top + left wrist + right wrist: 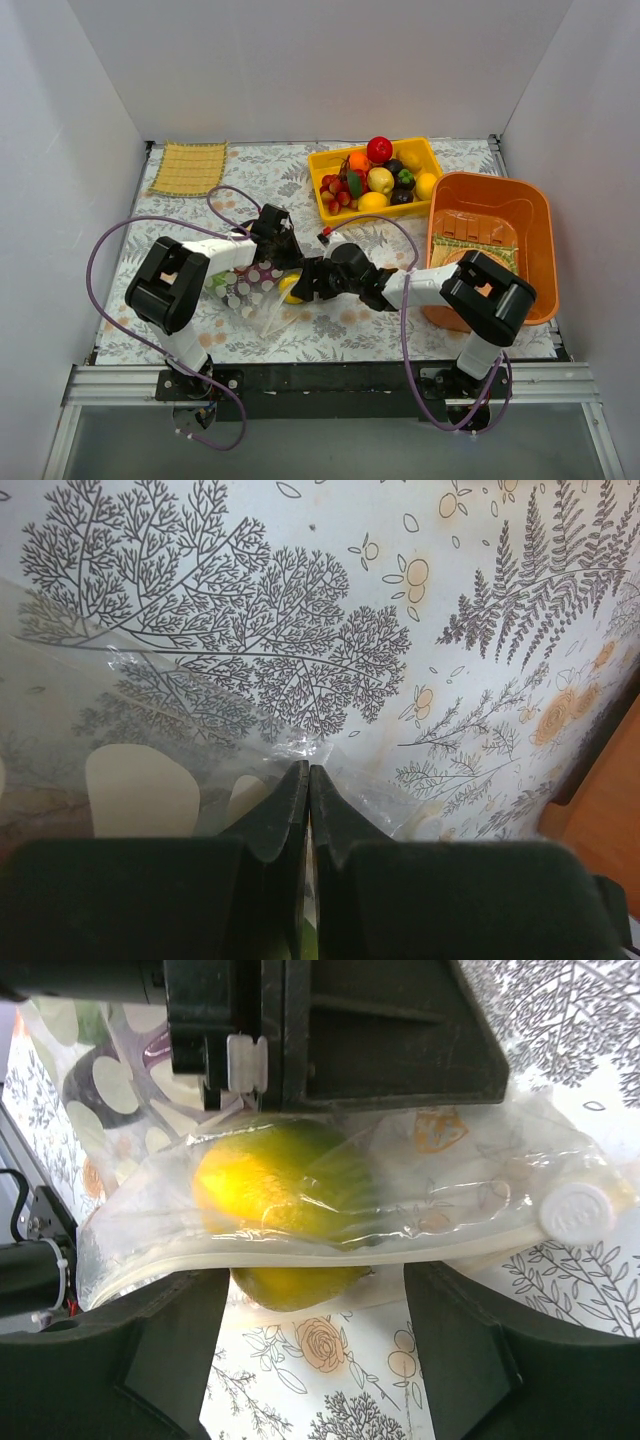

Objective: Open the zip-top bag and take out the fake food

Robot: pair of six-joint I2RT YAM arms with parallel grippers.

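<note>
The zip-top bag [255,292], clear with whitish spots, lies crumpled between the two arms. My left gripper [275,238] is shut on a fold of its plastic [150,710], the fingertips [296,790] pressed together. One piece of fake food, a yellow-green fruit [270,1180], sits at the bag's mouth, and its lower end pokes out under the zip strip [300,1252]. My right gripper [315,1295] is open, one finger on each side of that fruit [290,288], with a gap on the right side. The white zip slider [575,1210] is at the right end.
A yellow tray [325,157] at the back holds several plastic fruits and vegetables. An orange bin [535,215] stands at the right with a woven mat [478,240] inside. Another woven yellow mat [188,168] lies at the back left. White walls close in three sides.
</note>
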